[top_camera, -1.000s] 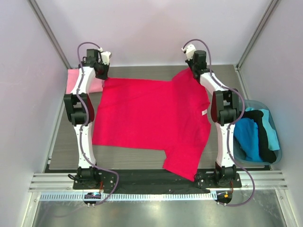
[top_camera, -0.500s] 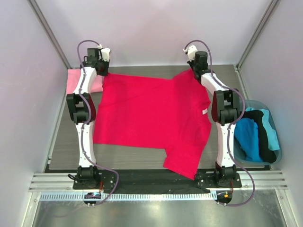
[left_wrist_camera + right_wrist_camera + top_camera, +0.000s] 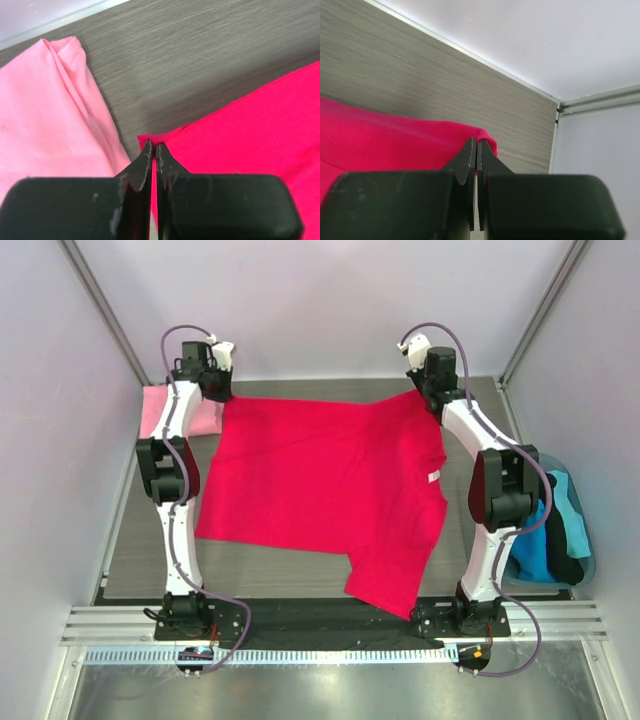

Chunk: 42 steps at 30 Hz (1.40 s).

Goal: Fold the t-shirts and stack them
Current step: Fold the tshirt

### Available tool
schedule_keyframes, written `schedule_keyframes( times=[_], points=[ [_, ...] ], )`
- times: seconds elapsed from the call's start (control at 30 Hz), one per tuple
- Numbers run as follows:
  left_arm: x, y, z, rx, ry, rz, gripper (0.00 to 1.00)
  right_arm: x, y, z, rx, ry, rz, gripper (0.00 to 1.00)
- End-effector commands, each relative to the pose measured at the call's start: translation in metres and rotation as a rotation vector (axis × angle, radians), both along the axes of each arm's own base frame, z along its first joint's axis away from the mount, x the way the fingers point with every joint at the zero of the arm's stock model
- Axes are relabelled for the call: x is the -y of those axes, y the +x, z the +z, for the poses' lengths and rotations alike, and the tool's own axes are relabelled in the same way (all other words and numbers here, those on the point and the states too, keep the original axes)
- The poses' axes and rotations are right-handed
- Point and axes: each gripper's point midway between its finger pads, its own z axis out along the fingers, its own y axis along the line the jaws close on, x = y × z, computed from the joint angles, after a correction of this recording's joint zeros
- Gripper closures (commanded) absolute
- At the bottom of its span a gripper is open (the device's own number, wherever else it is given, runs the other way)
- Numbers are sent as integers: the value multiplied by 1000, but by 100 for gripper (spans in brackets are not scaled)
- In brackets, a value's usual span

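Observation:
A large crimson-red t-shirt point(image 3: 320, 480) lies spread over the grey table, a small white label point(image 3: 433, 477) at its right side. Its near right part hangs toward the front edge. My left gripper point(image 3: 222, 397) is shut on the shirt's far left corner point(image 3: 152, 137). My right gripper point(image 3: 425, 393) is shut on the far right corner point(image 3: 485, 137), pulled out toward the right. A folded light pink t-shirt point(image 3: 172, 410) lies at the back left, right beside the left gripper point(image 3: 154, 146), and fills the left of that wrist view as pink cloth point(image 3: 45, 115).
A blue bin point(image 3: 585, 565) holding blue, teal and black clothes stands off the table's right side, partly behind my right arm. White walls close the back and sides. A black mounting rail point(image 3: 320, 615) runs along the near edge.
My right gripper has moved right and slightly to the front with its corner, stretching the shirt's far edge straighter. The left gripper has barely shifted.

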Motion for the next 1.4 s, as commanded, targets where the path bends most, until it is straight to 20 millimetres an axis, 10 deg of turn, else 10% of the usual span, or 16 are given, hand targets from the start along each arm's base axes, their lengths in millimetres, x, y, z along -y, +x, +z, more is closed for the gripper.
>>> schedule_keyframes(
  times=[0.0,0.27,0.93,1.37],
  points=[
    [-1,-10,74,118,-21,-20,100,6,-21,39,59,12,-6,99],
    [-10,-38,96,135,-35,-37,100,3,-67,25,-11,37,12,99],
    [-18,-92,72,40,-34,-46,100,-14,-176,2,-145,132,67,99],
    [-27,-107,52,-5,-10,-34,100,-20,-200,-21,-201,173,87,99]
  ],
)
